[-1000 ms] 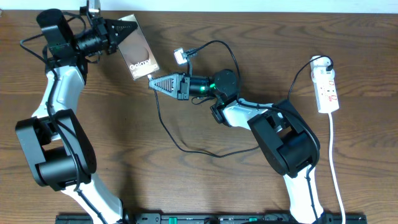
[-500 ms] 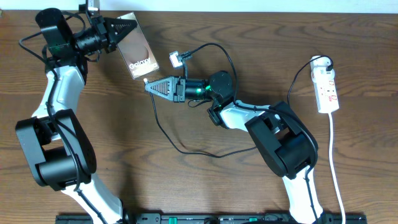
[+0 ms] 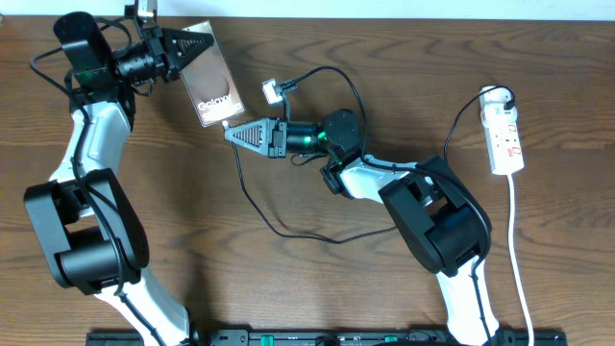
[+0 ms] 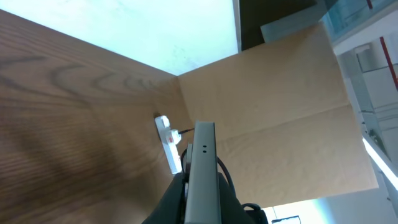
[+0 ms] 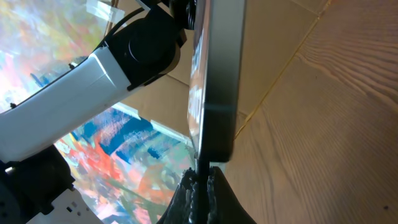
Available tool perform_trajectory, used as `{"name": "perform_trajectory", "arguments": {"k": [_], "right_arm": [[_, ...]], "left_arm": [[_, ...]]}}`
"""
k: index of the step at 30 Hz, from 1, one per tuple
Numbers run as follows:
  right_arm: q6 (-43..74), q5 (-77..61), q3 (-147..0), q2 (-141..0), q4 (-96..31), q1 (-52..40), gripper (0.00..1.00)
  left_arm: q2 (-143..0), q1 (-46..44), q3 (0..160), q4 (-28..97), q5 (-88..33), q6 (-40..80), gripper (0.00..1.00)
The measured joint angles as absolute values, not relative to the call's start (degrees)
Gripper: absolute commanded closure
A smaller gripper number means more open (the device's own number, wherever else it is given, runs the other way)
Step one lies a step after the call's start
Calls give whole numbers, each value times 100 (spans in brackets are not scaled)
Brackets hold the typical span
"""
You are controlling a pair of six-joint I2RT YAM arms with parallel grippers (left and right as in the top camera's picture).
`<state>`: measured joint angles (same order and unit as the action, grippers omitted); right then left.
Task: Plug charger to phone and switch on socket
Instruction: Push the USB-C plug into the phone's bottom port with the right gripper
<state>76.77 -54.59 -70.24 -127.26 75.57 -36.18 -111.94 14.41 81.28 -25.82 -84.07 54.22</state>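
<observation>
My left gripper point(image 3: 197, 43) is shut on the top end of the phone point(image 3: 213, 85), holding it tilted above the table's far left; its grey edge point(image 4: 203, 168) runs up between the fingers in the left wrist view. My right gripper point(image 3: 231, 134) is shut on the charger's plug tip point(image 5: 203, 167), right at the phone's bottom end point(image 5: 214, 81). The black charger cable point(image 3: 288, 229) loops across the table's middle. The white socket strip point(image 3: 505, 136) lies at the far right and also shows in the left wrist view point(image 4: 168, 142).
A small white camera sits on the arm behind the right gripper. The socket's white cord point(image 3: 517, 259) runs down toward the front right edge. Both arm bases stand at the front.
In the last second my right gripper moved slightly left with the plug tip, staying at the phone's bottom end. The left gripper and phone shifted slightly left. Almost no motion in the last half second.
</observation>
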Motion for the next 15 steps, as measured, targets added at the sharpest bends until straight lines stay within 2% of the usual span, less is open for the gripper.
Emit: {"name": "perform_trajectory", "arguments": {"k": [15], "right_arm": [[7679, -5496, -7024, -12726, 7771, -3618, 99]], "left_arm": [[-11194, 1441, 8128, -2591, -8545, 5398, 93]]}}
